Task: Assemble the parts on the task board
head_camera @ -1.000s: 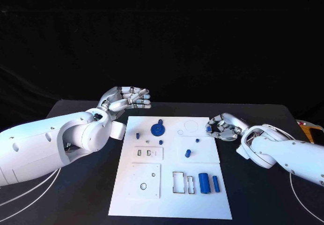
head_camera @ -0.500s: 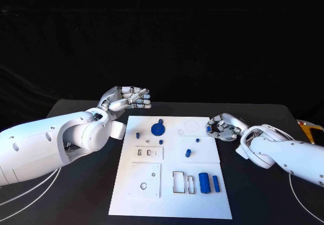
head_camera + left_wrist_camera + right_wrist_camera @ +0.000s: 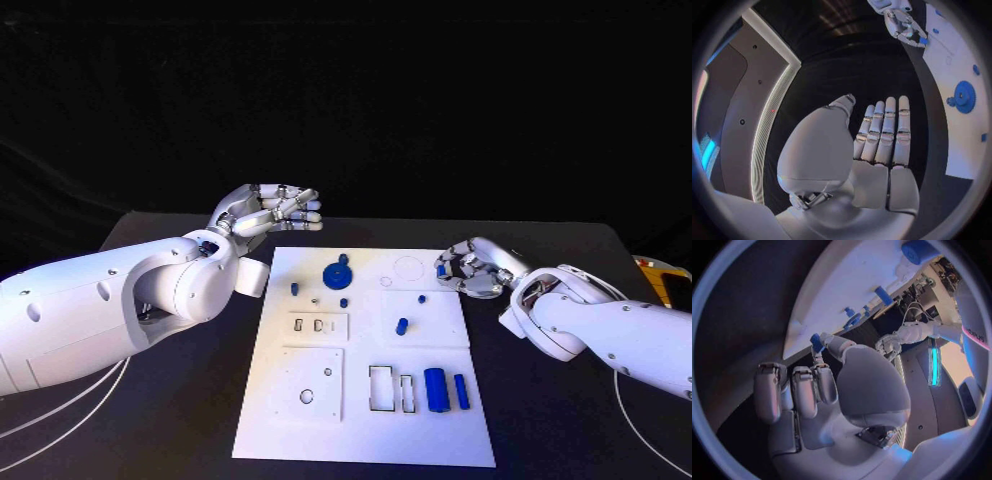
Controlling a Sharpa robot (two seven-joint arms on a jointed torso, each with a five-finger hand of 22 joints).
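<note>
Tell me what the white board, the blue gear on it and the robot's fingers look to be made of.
Board: probably matte white plastic, flat with cut recesses and no glare. Gear: likely moulded or printed plastic, even blue, dull. Left hand fingers: silvery metal-looking segments with pale pads, soft sheen; could be coated plastic.

A matte black rectangular table (image 3: 577, 420) is filling the lower half of the head view, its far edge running straight across the middle and its two far corners showing. Behind it, a black cloth backdrop (image 3: 346, 90) is hanging as the rear wall, faint soft folds running down it. Light is falling from above onto the table, while the backdrop is staying dark. At the table's right edge, a small orange-and-white object (image 3: 658, 272) is lying partly cut off; what it is cannot be told. In the right wrist view, the same dark tabletop (image 3: 748, 315) is curving past.
</note>
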